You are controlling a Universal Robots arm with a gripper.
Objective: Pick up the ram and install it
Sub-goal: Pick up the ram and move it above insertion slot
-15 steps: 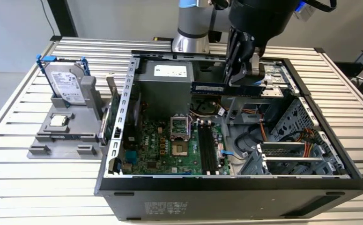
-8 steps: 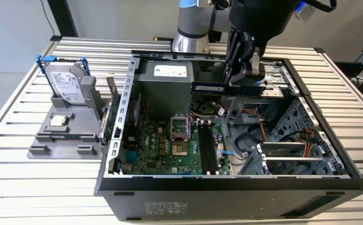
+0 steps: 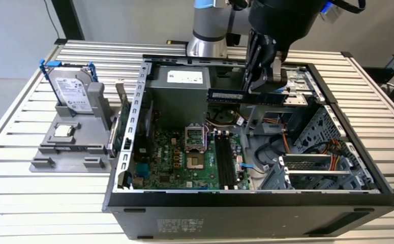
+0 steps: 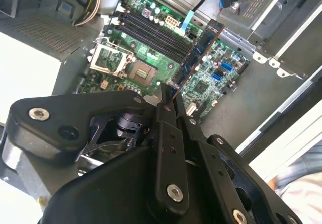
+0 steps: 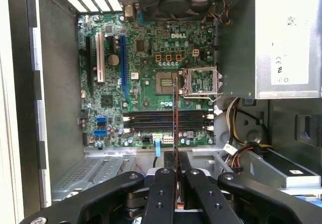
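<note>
- Matte black gripper (image 5: 176, 158) is pinching the ram (image 5: 175, 108), a thin flat dark blue stick.
- It hangs above the green motherboard (image 5: 146, 68), crosswise to the long black slots (image 5: 151, 119).

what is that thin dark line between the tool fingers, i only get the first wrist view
Observer: The long, narrow dark-blue ram stick, edge-on; the second wrist view shows its flat face with black chips.
Operator: is it in a slot yet
Observer: No; in the exterior view it hangs level over the open black computer case, apart from the black memory slots.
Operator: what sits outside the case
Observer: On the exterior view's left, a silver hard drive in a blue frame stands in a grey plastic fixture.
</note>
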